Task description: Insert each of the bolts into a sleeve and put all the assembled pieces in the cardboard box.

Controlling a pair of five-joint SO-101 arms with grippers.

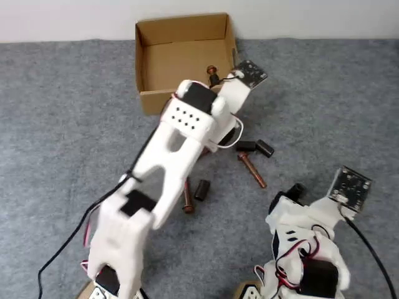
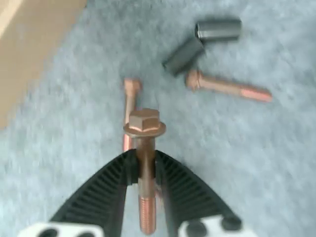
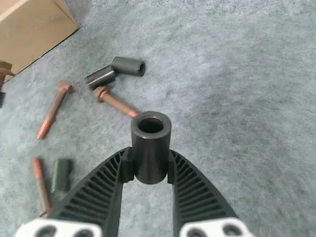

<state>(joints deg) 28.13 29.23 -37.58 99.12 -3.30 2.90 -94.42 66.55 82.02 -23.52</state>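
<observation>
My left gripper (image 2: 144,160) is shut on a copper bolt (image 2: 144,129), held head-up by its shank just in front of the cardboard box (image 1: 181,56); from above the bolt (image 1: 212,73) is hidden under the left arm. My right gripper (image 3: 150,159) is shut on a black sleeve (image 3: 150,143), bore facing up, low at the near right of the table (image 1: 294,190). On the carpet between the arms lie loose bolts (image 3: 116,102) (image 3: 53,109) (image 3: 40,185) and sleeves (image 3: 128,65) (image 3: 100,77) (image 3: 61,174).
Grey carpet covers the table (image 1: 336,106). The left arm's white body (image 1: 181,137) stretches over part of the loose pieces. A bolt (image 1: 252,169) and two sleeves (image 1: 264,148) lie right of it; a sleeve (image 1: 202,189) and a bolt (image 1: 187,198) lie nearer.
</observation>
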